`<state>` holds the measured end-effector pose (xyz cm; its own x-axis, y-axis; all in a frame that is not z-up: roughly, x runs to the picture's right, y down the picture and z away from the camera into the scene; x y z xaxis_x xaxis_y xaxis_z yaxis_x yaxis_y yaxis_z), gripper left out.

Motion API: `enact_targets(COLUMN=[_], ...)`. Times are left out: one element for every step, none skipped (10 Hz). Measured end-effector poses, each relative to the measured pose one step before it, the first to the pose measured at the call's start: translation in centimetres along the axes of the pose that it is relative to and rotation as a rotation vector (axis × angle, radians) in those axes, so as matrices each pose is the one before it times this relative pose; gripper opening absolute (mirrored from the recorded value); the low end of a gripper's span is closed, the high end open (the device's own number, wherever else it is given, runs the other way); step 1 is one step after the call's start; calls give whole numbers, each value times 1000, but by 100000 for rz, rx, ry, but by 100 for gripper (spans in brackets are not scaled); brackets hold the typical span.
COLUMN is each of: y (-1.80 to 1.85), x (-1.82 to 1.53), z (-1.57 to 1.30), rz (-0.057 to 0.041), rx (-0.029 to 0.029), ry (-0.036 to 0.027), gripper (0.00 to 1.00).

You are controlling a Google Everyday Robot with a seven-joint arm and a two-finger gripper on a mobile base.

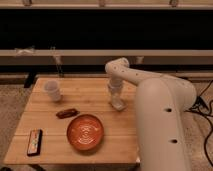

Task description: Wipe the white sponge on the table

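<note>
Toward the table's [85,102] right edge my gripper [116,98] stands over the white sponge [119,105]; its hold I cannot tell, and a loose one could lose it mid-wipe

Across the top of the frame we see a wide black panel [60,30] bounded by pale horizontal rails [75,52]. Speckled grey carpet floor [12,115] fills the lower left, and black cables [205,107] trail at the right edge. The gripper [118,103] hangs low over the light-brown wooden plank-top table [85,95], right of centre.
</note>
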<state>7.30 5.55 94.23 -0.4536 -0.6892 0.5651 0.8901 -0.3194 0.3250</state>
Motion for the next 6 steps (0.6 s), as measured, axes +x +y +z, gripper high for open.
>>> enact_targets(y=[1693,1743,892,770,362,43], x=[216,426,310,601,669,789], z=[-53,5,-22,29,55,38], rz=[4095,4229,2197,1882,982,52], rx=[-852,-915,-789,-1314,-1037,-1102], ry=[299,300,85,426,603,763], gripper=[0,0,0,0,0,0])
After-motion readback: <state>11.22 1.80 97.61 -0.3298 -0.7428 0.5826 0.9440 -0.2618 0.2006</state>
